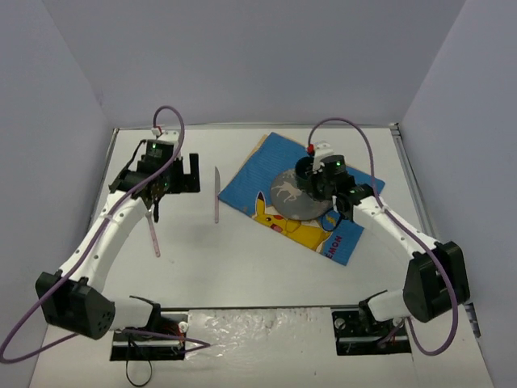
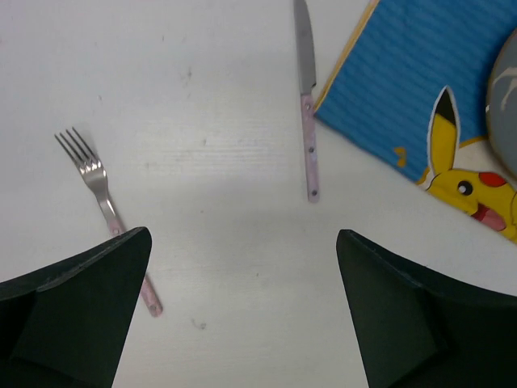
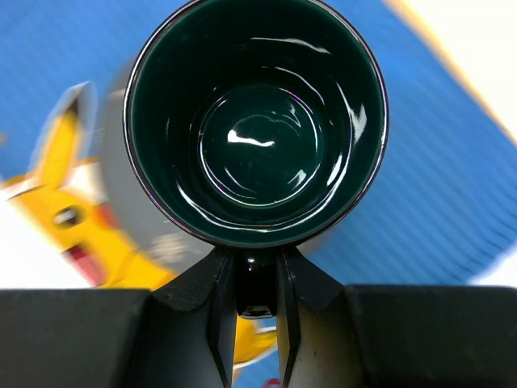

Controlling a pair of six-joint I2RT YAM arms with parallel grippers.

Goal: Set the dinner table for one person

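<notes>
The white dinner table carries a blue cartoon placemat with a grey plate on it. My right gripper is shut on the handle of a dark green mug, held upright over the plate. In the right wrist view the mug fills the frame, with the gripper clamped on its handle. A knife lies left of the placemat and a pink-handled fork lies further left. My left gripper is open and empty above the table between them.
The left wrist view shows the fork at left, the knife ahead, and the placemat corner with the plate's edge at right. Grey walls enclose the table on three sides.
</notes>
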